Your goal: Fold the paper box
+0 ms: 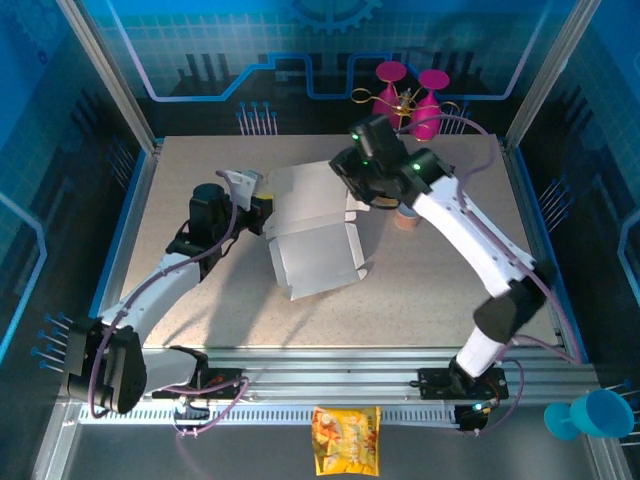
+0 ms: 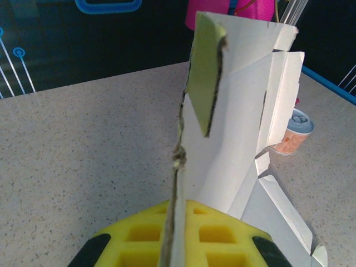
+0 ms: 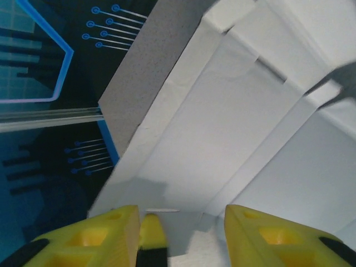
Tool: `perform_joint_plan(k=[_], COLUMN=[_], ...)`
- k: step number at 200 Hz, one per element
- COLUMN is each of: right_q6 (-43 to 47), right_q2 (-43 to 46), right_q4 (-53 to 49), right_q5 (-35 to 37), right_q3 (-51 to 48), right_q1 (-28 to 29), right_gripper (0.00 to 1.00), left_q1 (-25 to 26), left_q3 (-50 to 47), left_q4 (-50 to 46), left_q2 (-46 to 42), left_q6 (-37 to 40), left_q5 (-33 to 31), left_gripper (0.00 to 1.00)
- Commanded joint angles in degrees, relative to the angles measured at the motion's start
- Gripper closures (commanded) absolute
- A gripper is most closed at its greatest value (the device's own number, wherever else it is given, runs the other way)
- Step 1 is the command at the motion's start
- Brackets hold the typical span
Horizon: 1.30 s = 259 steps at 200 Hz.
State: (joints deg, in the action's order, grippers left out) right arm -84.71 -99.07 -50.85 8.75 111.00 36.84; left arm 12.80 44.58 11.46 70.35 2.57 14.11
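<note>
The box (image 1: 312, 245) is held up mid-frame above the table (image 1: 200, 170) in the top view, white inside up. I'd call it opened out nearly flat: no wall stands up on the left, and the near flaps lie flat and untucked. The left gripper (image 2: 175, 247) is clamped on the box's left edge. The right gripper (image 3: 183, 233) hangs over the upper-right panel, jaws apart, holding nothing. A can (image 1: 407, 219) stands just right of the box.

Overhead looks down; wrist cameras sit close on paper box (image 1: 318, 262)
</note>
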Motion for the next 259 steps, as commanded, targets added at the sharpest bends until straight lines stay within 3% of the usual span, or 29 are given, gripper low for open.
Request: perform_joint_plan(k=[1,23,80,168,195,259], right_q6=[-10.3,-12.6,-15.0,-13.7,-15.5,-14.9], right_q2=[-6.3,-9.6,-14.7,-11.2,-12.0,-13.5], right_q4=[-9.7,-6.1,0.9,12.2,13.9,20.8], right_q5=[-0.3,-0.8,-3.2,-2.9,-5.9,-7.2], right_q3=[8.8,10.6,11.0,4.7,1.6,0.2], right_q1=[1.1,0.8,0.1,-1.4,-2.0,-4.4], right_gripper=[0.48,0.43,0.44,0.43,0.55,0.56], left_q1=[0.6,0.9,1.1,1.0,1.0,1.0], left_q3=[-2.0,-2.8,-3.8,-3.8,-3.5,-3.1], left_q4=[2.9,2.7,0.5,-0.5,-0.4,-1.5], left_q2=[-2.2,-3.2,-5.6,-5.7,-5.5,-5.7], left_q6=[1.9,2.3,4.2,5.4,5.5,6.3], left_q5=[-1.2,-1.0,-0.5,0.0,0.2,0.2], left_gripper=[1.00,1.00,1.00,1.00,1.00,1.00])
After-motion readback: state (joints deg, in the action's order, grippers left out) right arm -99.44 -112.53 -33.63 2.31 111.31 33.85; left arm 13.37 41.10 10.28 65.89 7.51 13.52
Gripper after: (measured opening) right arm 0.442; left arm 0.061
